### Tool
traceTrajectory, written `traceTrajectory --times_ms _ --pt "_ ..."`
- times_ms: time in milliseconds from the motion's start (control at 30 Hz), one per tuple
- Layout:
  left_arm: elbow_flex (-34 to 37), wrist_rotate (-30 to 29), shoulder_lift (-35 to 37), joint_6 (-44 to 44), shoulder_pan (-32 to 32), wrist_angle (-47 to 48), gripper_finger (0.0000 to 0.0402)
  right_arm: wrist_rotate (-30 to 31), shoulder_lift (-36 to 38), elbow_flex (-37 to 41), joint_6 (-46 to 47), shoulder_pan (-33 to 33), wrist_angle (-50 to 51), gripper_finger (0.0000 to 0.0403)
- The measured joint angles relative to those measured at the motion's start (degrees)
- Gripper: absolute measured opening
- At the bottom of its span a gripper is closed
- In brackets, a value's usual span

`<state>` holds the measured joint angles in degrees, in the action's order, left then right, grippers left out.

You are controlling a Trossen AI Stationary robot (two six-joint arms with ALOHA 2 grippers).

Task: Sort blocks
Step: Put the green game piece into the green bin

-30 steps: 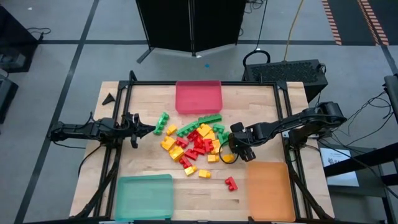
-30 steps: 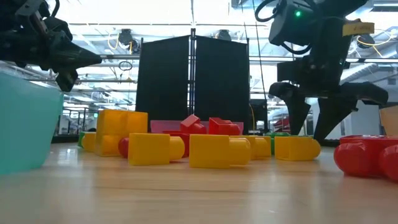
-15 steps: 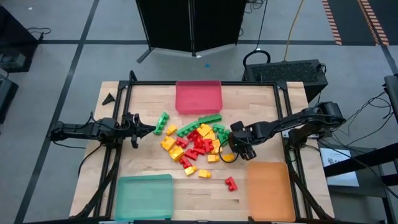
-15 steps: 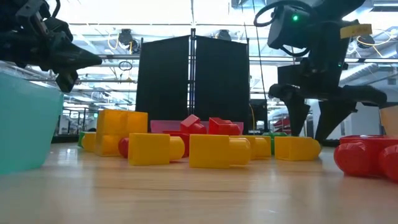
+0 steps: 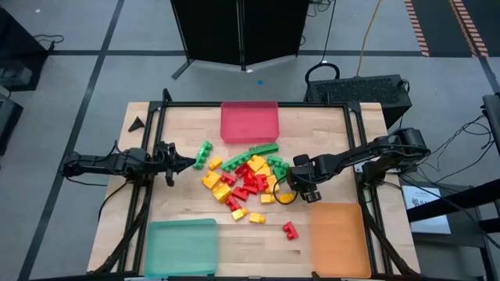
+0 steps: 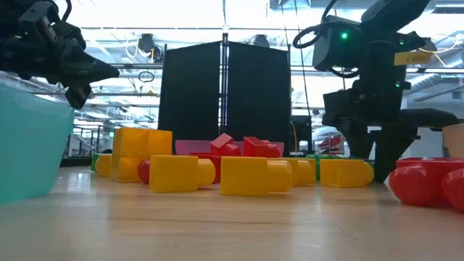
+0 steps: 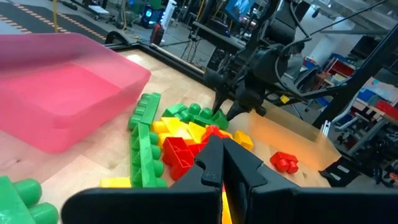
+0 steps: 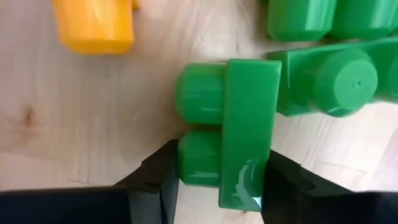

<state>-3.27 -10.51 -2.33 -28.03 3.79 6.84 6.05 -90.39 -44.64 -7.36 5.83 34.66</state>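
- Over the last second the right end effector [image 5: 291, 181] has crept from the yellow brick [image 5: 287, 197] toward the pile's edge, and its fingers now pinch a small green block [image 8: 230, 134] lying on the table [image 5: 328, 129].
- That suggests a green pick; the green tray [image 5: 181, 247] sits far across the table, beyond the pile.
- A longer green block [image 8: 329, 78] touches the gripped one, so lifting may drag it.
- The left end effector [image 5: 181, 162] waits closed, empty, beside another green block [image 5: 205, 147].
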Motion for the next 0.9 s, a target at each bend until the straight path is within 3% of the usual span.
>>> traceTrajectory --times_ms 300,567,900 --pt "0.0 -0.01 -0.09 0.03 0.0 0.01 0.0004 -0.41 0.31 -3.92 9.75 -0.13 0.17 0.0149" --pt "0.0 -0.01 -0.13 0.04 0.0 0.01 0.0004 -0.44 0.33 -14.76 12.61 -0.12 0.73 0.0149" --pt "0.0 -0.01 -0.17 0.24 0.0 0.01 0.0004 -1.86 -2.96 -27.69 14.18 0.93 -22.16 0.0149"
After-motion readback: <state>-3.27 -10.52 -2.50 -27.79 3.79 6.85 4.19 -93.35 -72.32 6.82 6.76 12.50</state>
